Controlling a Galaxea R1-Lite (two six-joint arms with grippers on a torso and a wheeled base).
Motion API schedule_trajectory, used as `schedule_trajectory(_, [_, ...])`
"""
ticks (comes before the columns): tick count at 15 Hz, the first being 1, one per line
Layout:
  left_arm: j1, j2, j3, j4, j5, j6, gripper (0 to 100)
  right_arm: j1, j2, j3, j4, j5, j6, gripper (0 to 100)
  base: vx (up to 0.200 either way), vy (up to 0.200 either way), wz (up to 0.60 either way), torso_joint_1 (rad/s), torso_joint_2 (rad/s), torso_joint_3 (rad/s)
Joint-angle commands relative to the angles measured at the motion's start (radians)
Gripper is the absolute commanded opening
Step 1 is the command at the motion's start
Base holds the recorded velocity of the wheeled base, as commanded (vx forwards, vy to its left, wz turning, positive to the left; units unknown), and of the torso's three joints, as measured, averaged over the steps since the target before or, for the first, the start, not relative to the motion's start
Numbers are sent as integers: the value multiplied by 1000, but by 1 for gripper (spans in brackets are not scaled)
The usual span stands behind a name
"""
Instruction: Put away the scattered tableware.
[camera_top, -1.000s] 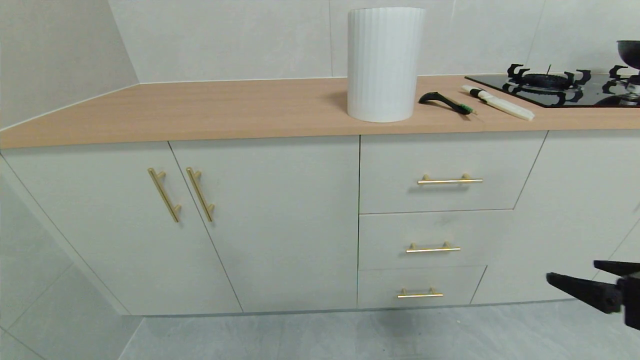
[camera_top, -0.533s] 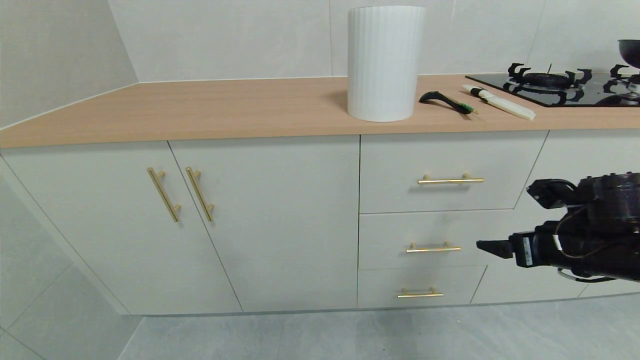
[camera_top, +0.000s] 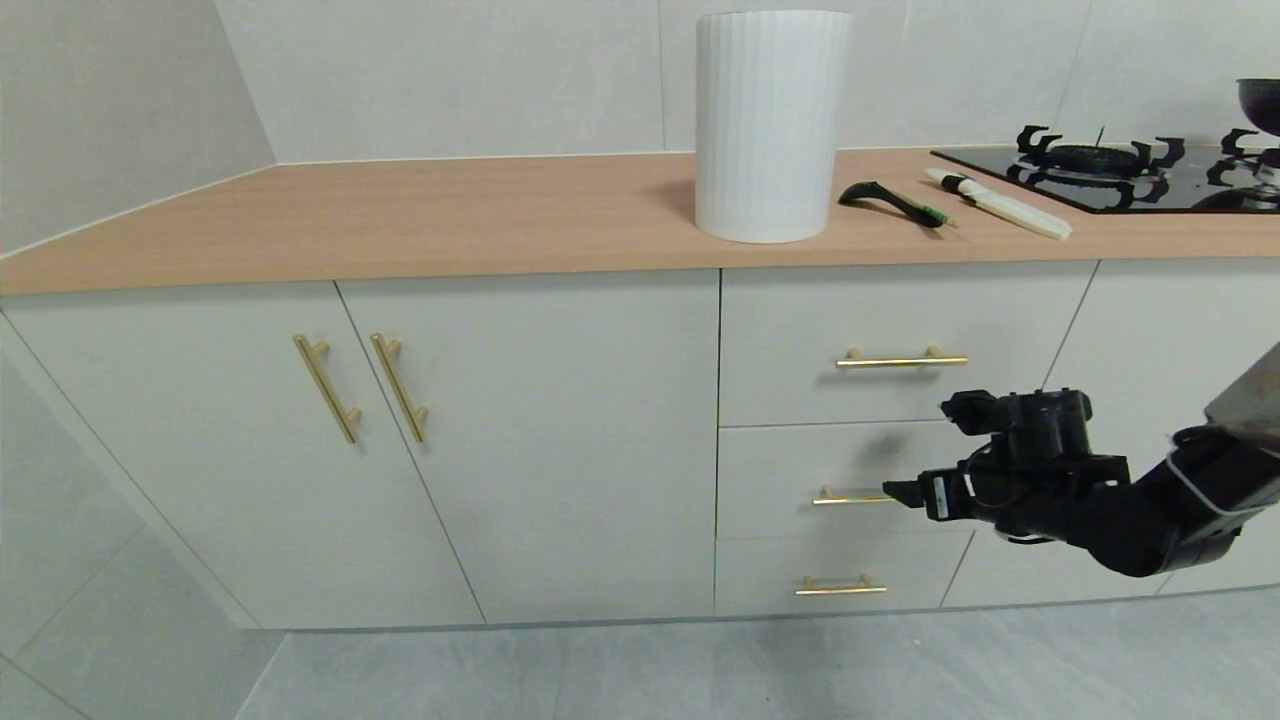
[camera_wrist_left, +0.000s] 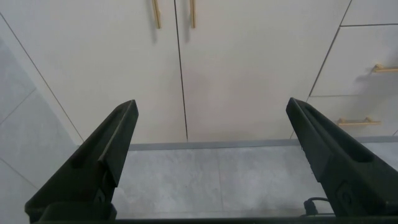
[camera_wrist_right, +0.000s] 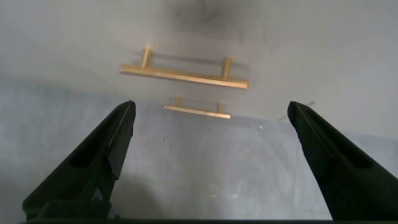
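The black utensil (camera_top: 890, 203) and the white knife (camera_top: 998, 205) are lying on the surface (camera_top: 400, 215), between the white canister (camera_top: 768, 125) and the stove (camera_top: 1100, 175). Both are looking light, stiff, slim and probably slippery. Pinching mid-handle across the narrow width seems safest. The right end effector (camera_top: 905, 494) is hovering with fingers spread by the middle drawer handle (camera_top: 865, 496). The left end effector (camera_wrist_left: 211, 124) is hanging spread too, facing the cabinet doors (camera_wrist_left: 186, 68). No legible writing is showing.

A home kitchen: a wooden countertop (camera_top: 400, 215) tops pale cupboards (camera_top: 540, 450) and drawers (camera_top: 880, 315) with brass handles (camera_top: 900, 361); a gas hob (camera_top: 1090, 160) sits far right, and a tiled wall (camera_top: 450, 70) stands behind.
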Motion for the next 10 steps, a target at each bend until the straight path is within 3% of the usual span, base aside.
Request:
schedule_trajectory(1, [0, 1, 0, 0, 0, 0, 100, 33, 147, -13, -75, -29, 2, 100, 0, 0, 0, 0, 0, 0])
schedule_trajectory(4, [0, 1, 0, 0, 0, 0, 100, 35, 244, -13, -265, -80, 0, 100, 0, 0, 0, 0, 0, 0])
schedule_trajectory(10, [0, 1, 0, 0, 0, 0, 100, 33, 299, -83, -308, -123, 37, 100, 0, 0, 0, 0, 0, 0])
